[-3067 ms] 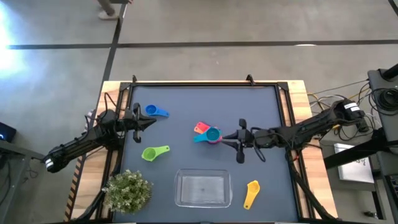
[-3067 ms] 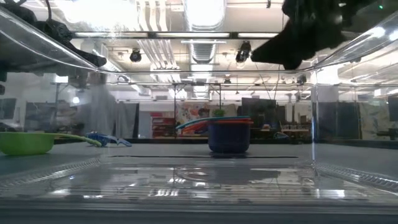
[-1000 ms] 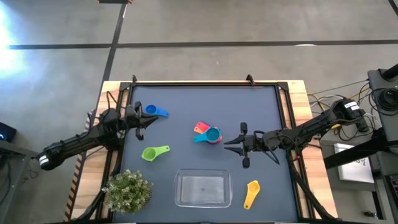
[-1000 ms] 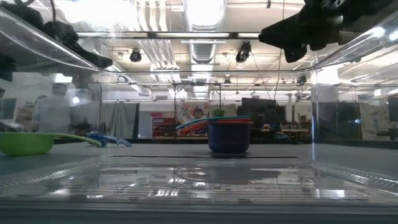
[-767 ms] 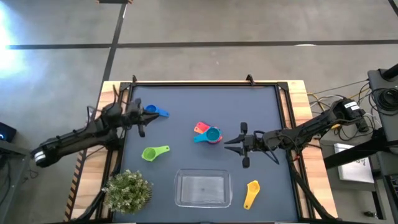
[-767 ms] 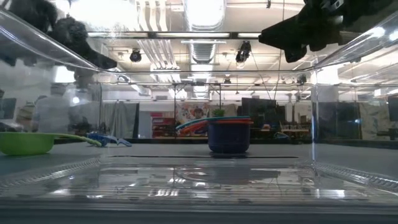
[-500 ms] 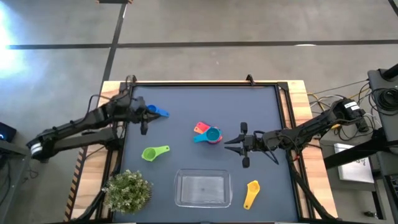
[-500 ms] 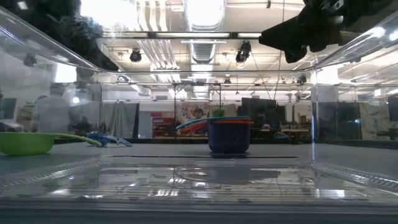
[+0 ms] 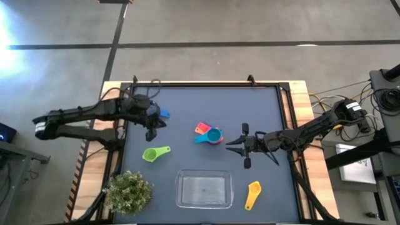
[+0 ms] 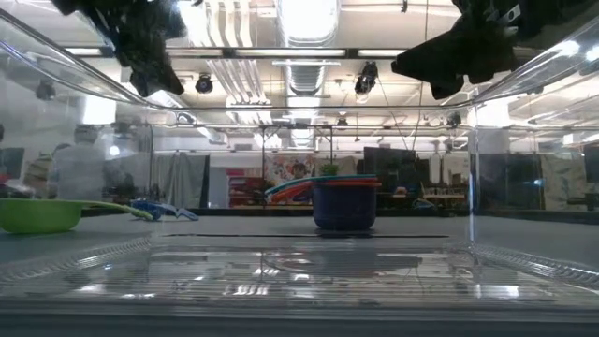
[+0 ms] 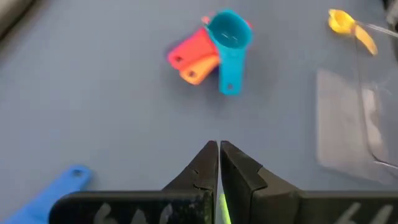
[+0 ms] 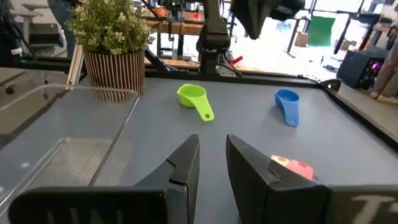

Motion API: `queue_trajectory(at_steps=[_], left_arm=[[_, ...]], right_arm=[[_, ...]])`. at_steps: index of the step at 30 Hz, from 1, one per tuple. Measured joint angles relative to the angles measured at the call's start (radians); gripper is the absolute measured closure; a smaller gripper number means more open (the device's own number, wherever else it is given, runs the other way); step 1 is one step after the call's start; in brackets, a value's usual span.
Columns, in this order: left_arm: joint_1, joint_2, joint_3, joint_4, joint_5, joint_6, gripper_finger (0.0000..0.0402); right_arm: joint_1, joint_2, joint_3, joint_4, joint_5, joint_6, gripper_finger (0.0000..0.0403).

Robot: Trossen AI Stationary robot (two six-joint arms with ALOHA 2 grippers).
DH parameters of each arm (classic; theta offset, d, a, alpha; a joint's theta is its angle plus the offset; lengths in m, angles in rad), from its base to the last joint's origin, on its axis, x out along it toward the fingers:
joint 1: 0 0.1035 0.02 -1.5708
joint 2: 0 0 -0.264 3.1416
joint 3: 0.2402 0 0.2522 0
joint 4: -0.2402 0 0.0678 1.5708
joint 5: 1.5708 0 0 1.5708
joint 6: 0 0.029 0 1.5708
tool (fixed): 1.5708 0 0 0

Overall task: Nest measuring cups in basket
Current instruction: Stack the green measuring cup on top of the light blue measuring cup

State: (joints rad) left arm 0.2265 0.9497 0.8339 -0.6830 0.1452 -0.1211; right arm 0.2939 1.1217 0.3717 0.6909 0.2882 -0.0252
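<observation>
High view: the left end effector (image 9: 152, 125), pressed together and empty, hangs beside the blue cup (image 9: 162, 114) at upper left; the basket (image 9: 203, 203) sits bottom centre, unfilled.

Right wrist view: the right end effector (image 12: 211, 155) is slightly spread, empty, aimed between cups.

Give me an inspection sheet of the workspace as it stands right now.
Surface: dark mat on a wood-edged table.
Job's things: clear basket empty; stacked cups mid-table, teal on top; blue cup, green cup and yellow cup lie apart on the mat.
Clutter: potted plant beside the basket.
Grippers: left gripper shut, empty, by the blue cup; right gripper slightly open, empty, beside the stack.
Cables: bundle off the table's right edge.
Surroundings: concrete floor; workshop behind.
</observation>
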Motion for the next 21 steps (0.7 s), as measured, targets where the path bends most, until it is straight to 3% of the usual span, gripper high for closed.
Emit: queue_trajectory(at_steps=[11, 16, 21], left_arm=[[-0.234, 0.208, 0.011, -0.001, -0.014, -0.111, 0.0387], [-0.296, 0.298, 0.025, 0.055, -0.004, -0.17, 0.0326], [-0.304, 0.375, 0.024, -0.029, -0.016, -0.199, 0.0251]], right_arm=[[0.0, 0.0, 0.0, -0.012, 0.0, 0.006, 0.0335], [0.0, 0.0, 0.0, -0.014, 0.0, 0.006, 0.0335], [0.0, 0.0, 0.0, -0.016, 0.0, 0.005, 0.0335]])
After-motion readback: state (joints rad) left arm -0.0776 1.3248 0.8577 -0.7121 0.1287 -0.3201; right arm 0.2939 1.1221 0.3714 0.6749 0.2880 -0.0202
